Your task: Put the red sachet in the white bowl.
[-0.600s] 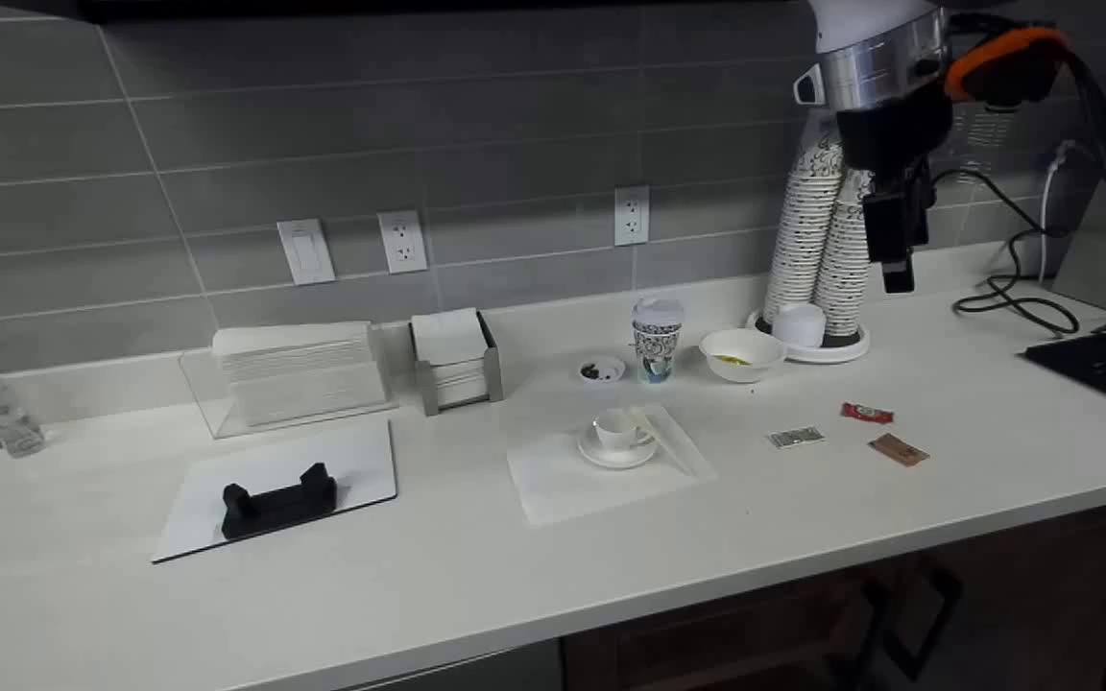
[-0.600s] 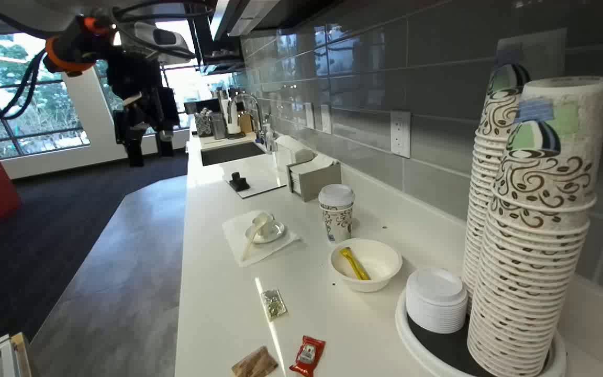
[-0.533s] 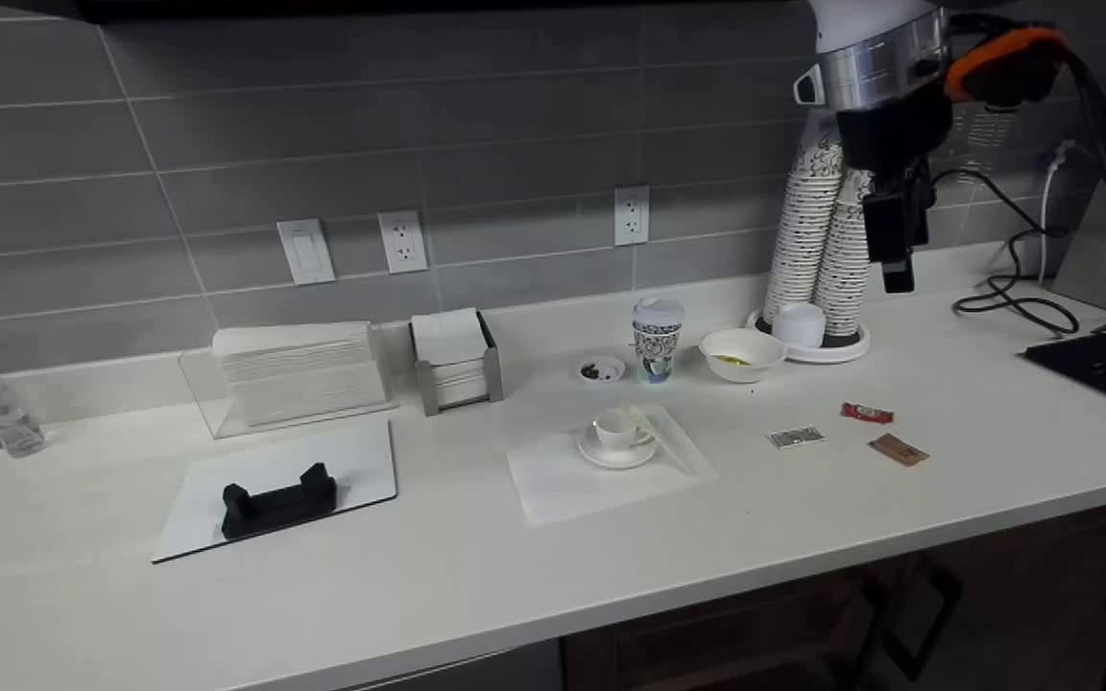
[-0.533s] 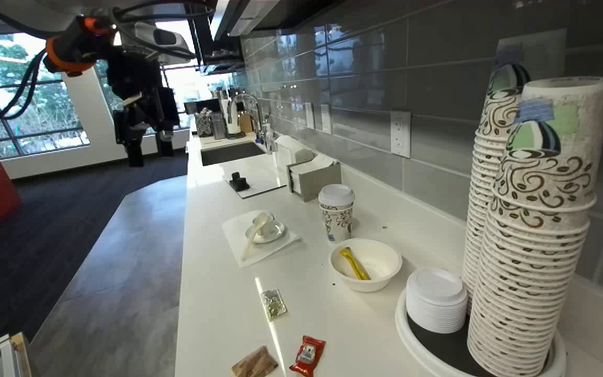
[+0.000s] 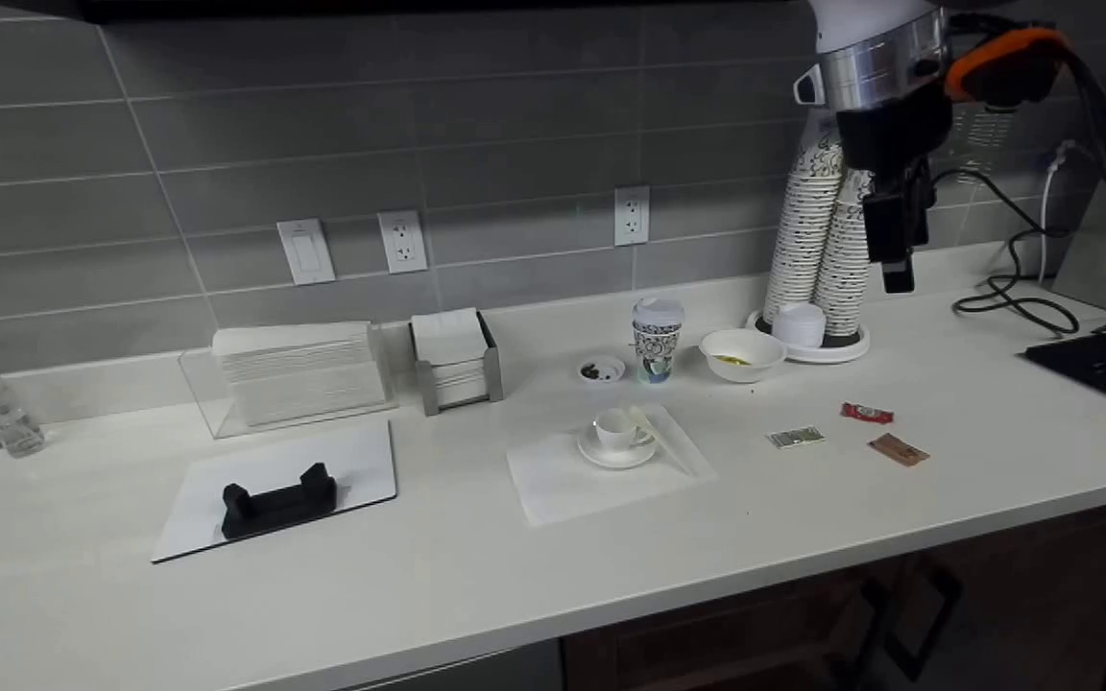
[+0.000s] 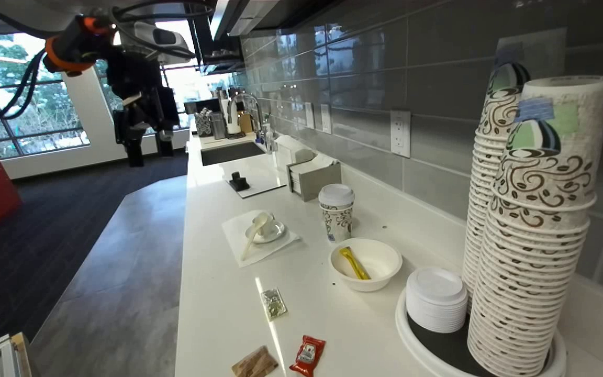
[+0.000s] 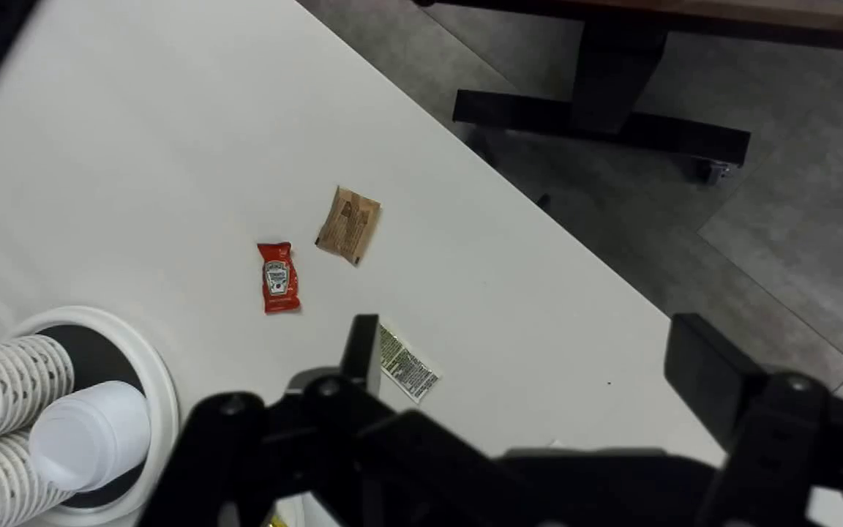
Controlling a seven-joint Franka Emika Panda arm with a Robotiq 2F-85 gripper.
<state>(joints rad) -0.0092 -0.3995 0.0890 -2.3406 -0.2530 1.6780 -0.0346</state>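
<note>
- My gripper (image 7: 527, 355) hangs high above the pale counter (image 7: 502, 271), its two fingers spread wide with nothing between them — I take that spread as readiness to come down around a packet.
- The red sachet (image 7: 279, 278) lies flat on the counter, label up, just beside a brown packet (image 7: 348, 225) but not touching it. A silvery packet (image 7: 408, 366) lies farther off, partly behind one finger in the wrist view. The spacing, I judge, leaves me room around each.
- In the wrist view the sachet sits outside the gap between my fingers, so I expect to shift sideways before lowering. Its narrow width runs roughly along my closing line, which should suit a pinch with little turning.
- The white bowl (image 6: 382, 262) stands upright between a lidded cup (image 6: 337, 212) and the stacked lids (image 6: 436, 301), near the sachet. A yellow stick packet (image 6: 354, 263) lies inside — so the bowl seems meant for collecting packets.
- The task is at its start, I judge; a thin sachet may slip if I pinch too high.
</note>
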